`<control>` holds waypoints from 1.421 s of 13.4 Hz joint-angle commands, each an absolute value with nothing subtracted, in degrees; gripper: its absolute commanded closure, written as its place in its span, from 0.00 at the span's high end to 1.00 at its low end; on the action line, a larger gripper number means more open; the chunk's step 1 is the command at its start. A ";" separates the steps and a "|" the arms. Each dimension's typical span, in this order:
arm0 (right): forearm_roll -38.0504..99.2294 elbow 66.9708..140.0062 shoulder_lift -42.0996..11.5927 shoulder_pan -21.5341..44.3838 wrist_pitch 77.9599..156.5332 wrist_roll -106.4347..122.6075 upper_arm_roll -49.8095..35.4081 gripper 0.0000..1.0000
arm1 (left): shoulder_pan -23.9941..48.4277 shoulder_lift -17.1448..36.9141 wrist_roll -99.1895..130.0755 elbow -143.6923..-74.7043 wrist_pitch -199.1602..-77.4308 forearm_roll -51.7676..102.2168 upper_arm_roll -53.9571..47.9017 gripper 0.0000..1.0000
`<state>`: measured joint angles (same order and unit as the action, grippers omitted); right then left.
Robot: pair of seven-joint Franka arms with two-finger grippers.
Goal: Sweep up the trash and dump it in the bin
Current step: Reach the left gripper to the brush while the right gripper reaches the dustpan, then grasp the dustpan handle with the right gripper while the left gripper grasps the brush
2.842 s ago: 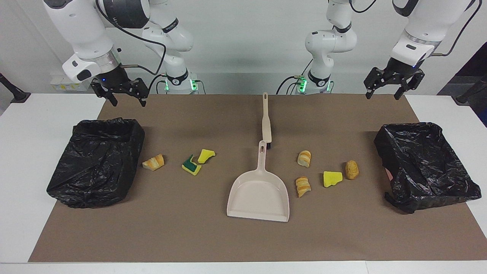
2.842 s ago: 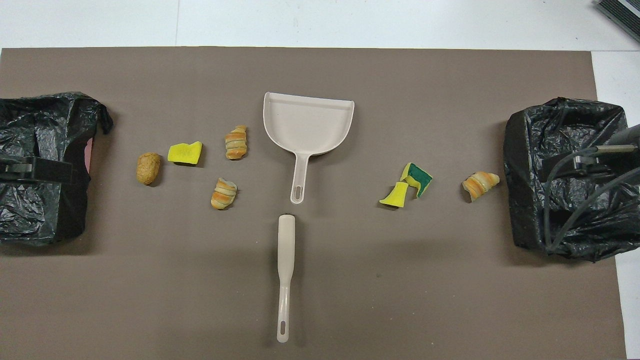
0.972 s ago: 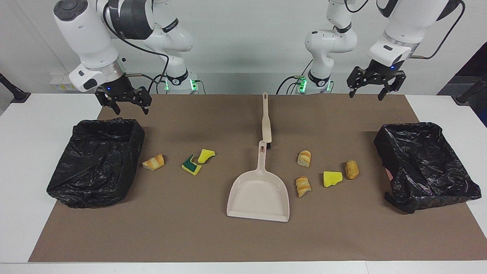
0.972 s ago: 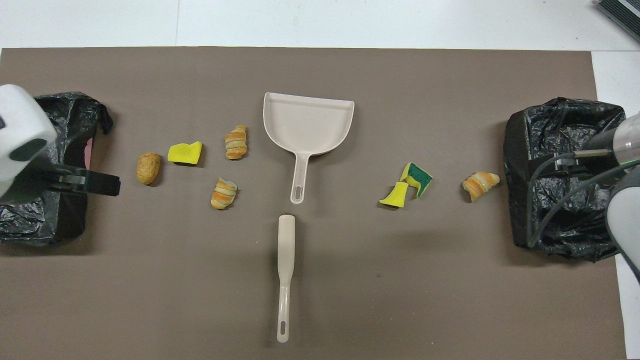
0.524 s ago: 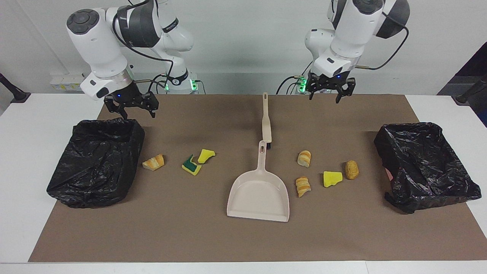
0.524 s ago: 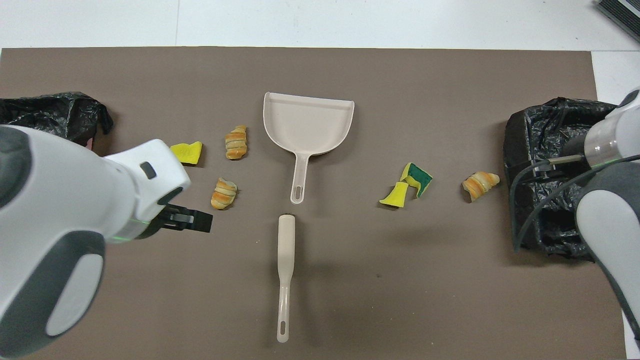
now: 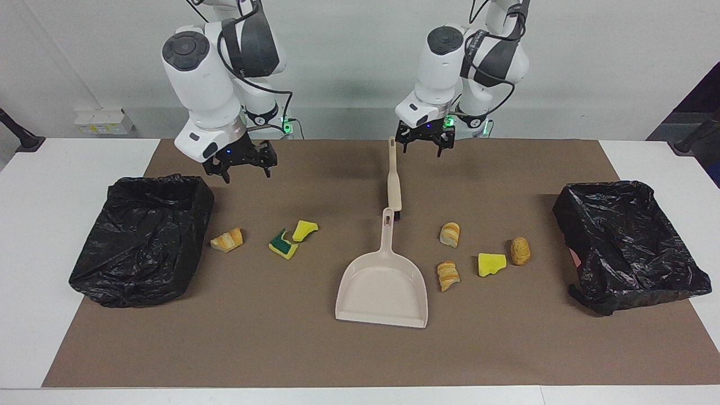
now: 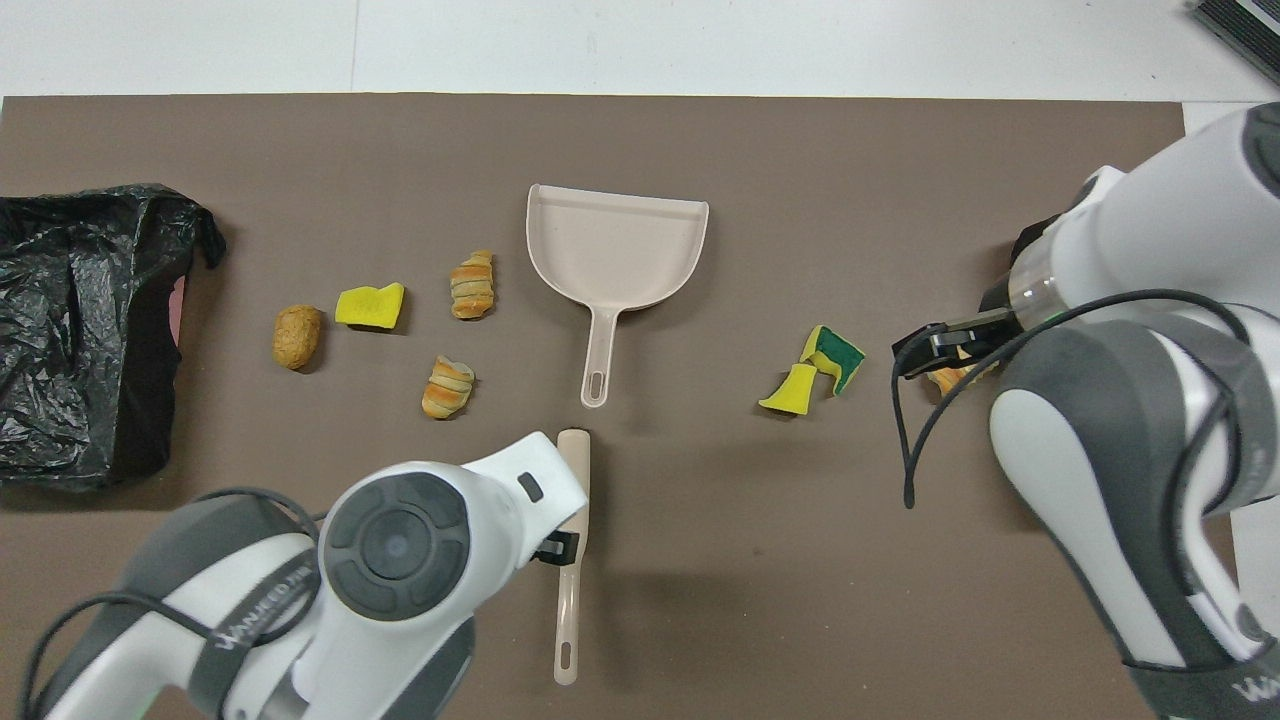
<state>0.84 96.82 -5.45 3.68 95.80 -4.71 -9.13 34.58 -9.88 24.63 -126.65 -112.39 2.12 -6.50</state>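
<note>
Facing view: trash [image 7: 486, 264], yellow sponge bits and striped bread-like chunks.

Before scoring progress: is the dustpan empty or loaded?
Empty: the dustpan shows a bare tray, and the scraps lie on the mat beside it.

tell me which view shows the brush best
The facing view: the whole brush shows there, lying lengthwise nearer the robots than the dustpan, with the left tool raised beside its handle end. In the overhead view the left arm's wrist covers part of the brush.
</note>
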 commanded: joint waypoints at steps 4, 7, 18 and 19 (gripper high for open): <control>3.60 91.15 -14.49 13.35 98.25 -23.01 -9.14 1.00 | 42.62 -8.53 30.41 -138.69 -126.29 2.72 -5.45 1.00; 3.60 88.61 -18.62 17.48 102.21 -29.16 -9.05 1.00 | 45.44 -8.44 33.92 -140.53 -129.80 2.72 -5.45 1.00; 6.77 85.17 -24.42 20.21 110.30 -35.85 -9.14 1.00 | 45.09 -6.59 33.31 -140.89 -131.75 2.81 -5.27 0.00; 6.68 84.03 -25.91 21.17 111.52 -36.90 -9.05 1.00 | 44.91 -6.68 32.96 -140.54 -131.49 2.81 -5.27 0.00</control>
